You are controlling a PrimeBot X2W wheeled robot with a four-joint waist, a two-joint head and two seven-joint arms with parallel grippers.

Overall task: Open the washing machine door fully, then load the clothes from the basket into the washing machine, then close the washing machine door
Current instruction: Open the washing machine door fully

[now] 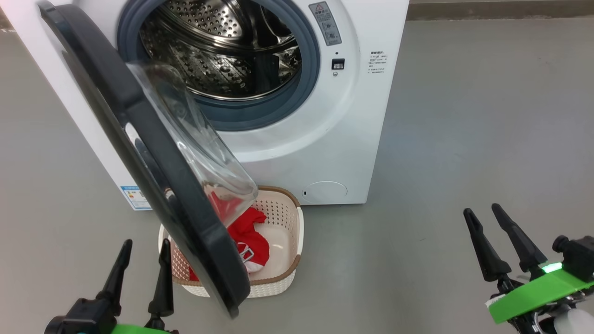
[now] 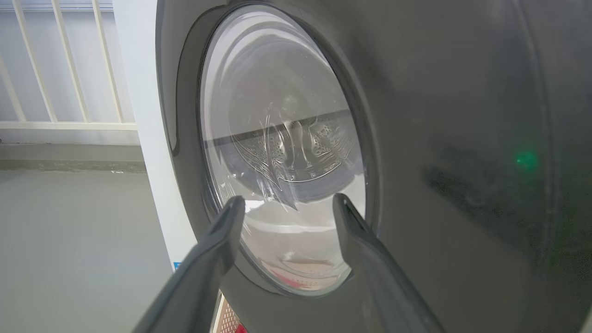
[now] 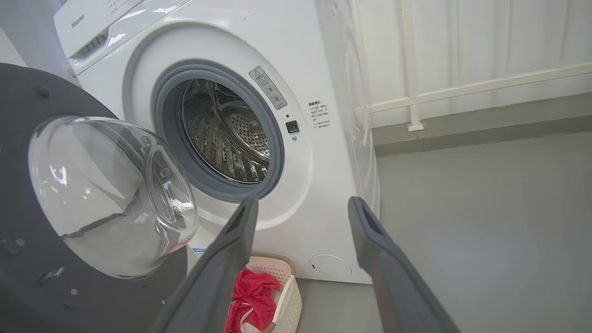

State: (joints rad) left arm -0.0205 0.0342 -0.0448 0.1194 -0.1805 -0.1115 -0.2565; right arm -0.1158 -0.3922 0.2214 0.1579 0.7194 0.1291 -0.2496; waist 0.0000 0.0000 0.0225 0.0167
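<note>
LAUNDRY RM: The washing machine door (image 1: 134, 120) stands roughly half-swung off the washing machine (image 1: 325, 130), its glass bowl overhanging the basket (image 1: 283, 211), which sits at 6 o'clock below the opening. L gripper (image 1: 146, 243), at 7 o'clock in head view, has its jaws spread wide and holds nothing, facing the door's outer side from close by. R gripper (image 1: 481, 208), at 4 o'clock, is likewise wide & empty. Best bet: press the door's inner face toward 9 o'clock, slowly, w/o clipping the basket rim. The basket holds the red clothes (image 1: 248, 234); the steel drum (image 1: 218, 55) looks empty.
</note>
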